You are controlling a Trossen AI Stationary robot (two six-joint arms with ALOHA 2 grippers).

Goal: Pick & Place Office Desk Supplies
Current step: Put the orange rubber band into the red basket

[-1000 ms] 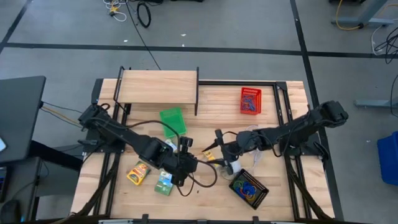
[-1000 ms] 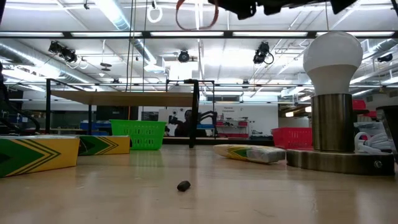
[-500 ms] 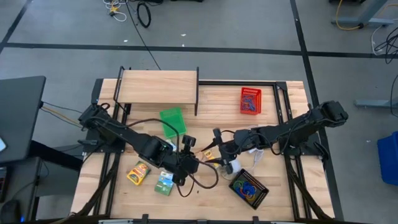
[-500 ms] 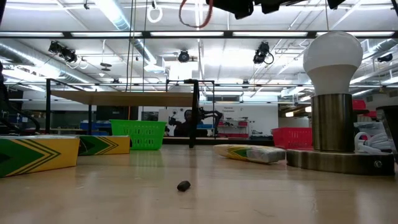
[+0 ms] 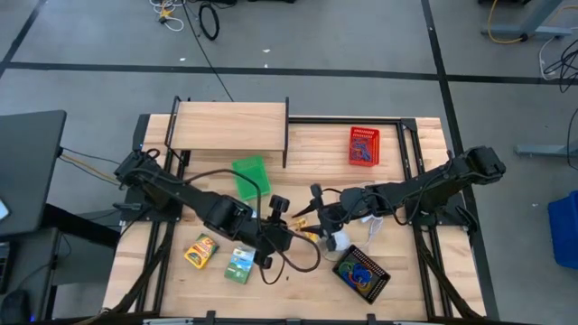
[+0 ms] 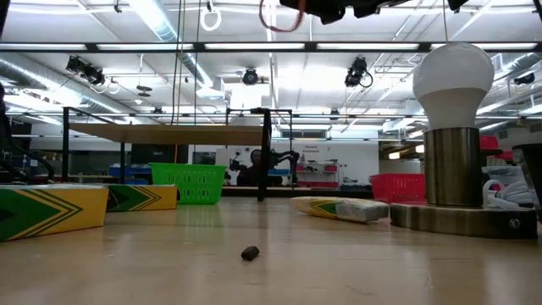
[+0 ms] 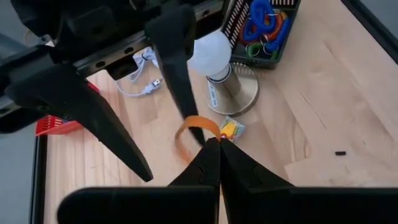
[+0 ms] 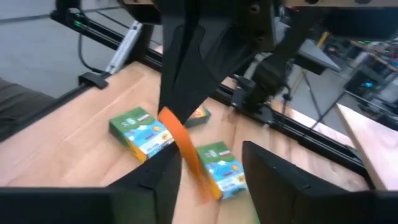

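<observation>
Orange, one thin loop [image 7: 198,126] hangs in the air above the desk [image 5: 406,289], pinched at its lower edge by the left claw [image 7: 213,144], whose fingers are pressed together on it. The right claw [image 8: 208,163] has its two fingers spread, one on each side of the same loop, partly open and not visibly gripping. Both claws meet near the desk's middle. Two green printed packets [image 5: 238,265] and one yellow packet [image 5: 201,251] lie on the desk's left part. Three mesh baskets sit apart: green [image 5: 250,175], red [image 5: 364,146], and black [image 5: 361,273] holding several coloured loops. One white ball-shaped object [image 7: 209,53] stands nearby.
</observation>
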